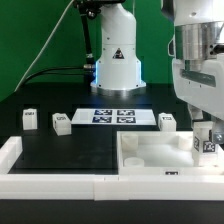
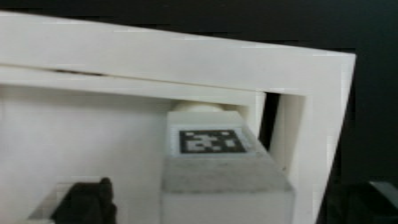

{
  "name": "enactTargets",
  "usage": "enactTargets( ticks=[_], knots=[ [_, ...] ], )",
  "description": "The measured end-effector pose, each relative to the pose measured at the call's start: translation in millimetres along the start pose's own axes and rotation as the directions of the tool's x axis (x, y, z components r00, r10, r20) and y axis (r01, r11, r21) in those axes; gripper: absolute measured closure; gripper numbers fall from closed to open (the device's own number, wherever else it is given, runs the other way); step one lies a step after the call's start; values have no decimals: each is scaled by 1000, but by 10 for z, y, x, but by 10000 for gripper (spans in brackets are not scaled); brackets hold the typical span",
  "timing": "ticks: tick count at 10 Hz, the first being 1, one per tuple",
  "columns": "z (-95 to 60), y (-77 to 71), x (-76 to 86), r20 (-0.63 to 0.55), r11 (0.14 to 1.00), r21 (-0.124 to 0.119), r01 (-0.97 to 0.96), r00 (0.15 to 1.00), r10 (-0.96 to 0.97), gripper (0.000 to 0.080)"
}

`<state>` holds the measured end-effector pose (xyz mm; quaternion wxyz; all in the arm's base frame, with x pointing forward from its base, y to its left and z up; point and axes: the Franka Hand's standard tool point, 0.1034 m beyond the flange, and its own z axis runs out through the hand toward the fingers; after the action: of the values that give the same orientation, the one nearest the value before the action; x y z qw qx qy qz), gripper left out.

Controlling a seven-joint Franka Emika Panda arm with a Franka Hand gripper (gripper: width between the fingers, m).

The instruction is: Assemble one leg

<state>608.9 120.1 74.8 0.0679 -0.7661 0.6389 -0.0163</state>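
In the exterior view we see the gripper (image 1: 208, 140) low over the white tray-like piece (image 1: 150, 165), with three loose legs (image 1: 61, 123) on the black table (image 1: 80, 150) — one leg (image 1: 210, 143) sits at its fingertips. The wrist view alone shows that leg (image 2: 217, 150) close — tagged, upright inside the tray's corner rim (image 2: 178, 55); the fingers do not clamp it.
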Motion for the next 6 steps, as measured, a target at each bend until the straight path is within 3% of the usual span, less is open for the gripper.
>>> enactTargets(
  ticks=[1,3,6],
  knots=[
    [4,2,6,-1,976,-1,217,976,-217,165],
    [7,1,-9,0,889,-2,457,889,-457,154],
    [2,-39,4,-7,584,-5,811,584,-811,151]
  ],
)
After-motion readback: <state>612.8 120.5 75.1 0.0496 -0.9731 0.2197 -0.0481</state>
